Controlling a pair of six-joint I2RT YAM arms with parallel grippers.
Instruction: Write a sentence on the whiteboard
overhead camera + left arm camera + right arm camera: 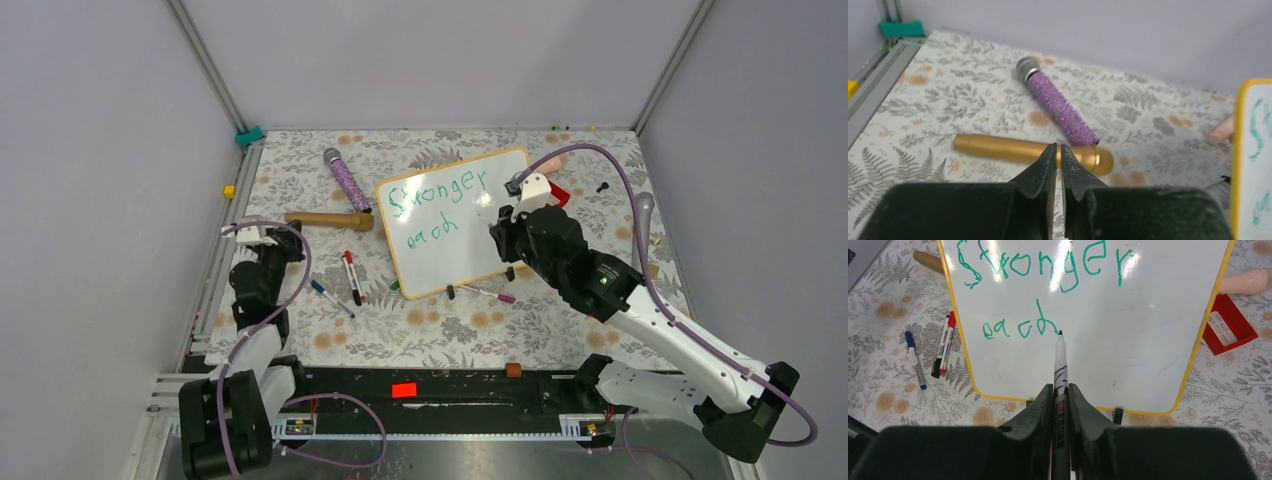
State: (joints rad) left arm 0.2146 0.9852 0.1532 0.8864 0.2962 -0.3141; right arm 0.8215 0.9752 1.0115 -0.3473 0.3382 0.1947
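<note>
Covering the whiteboard (450, 262)'s right edge in the top view, the right arm (600, 285) hides part of it; the board sits mid-table. The sentence (1040, 270) reads "Stronger each" in green. A red tray (1229, 322) beside the board holds a pale block, hard to identify. The right gripper (1060, 390) clamps a marker (1060, 357), its tip just after "each". The left gripper (1058, 150) is nearly closed and empty, near a gold microphone (998, 146).

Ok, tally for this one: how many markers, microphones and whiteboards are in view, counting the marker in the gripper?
Markers: 5 (blue marker, black marker, red marker, pink-capped marker, held marker in the right gripper)
Microphones: 2 (purple microphone, gold microphone)
Whiteboard: 1
Total: 8
</note>
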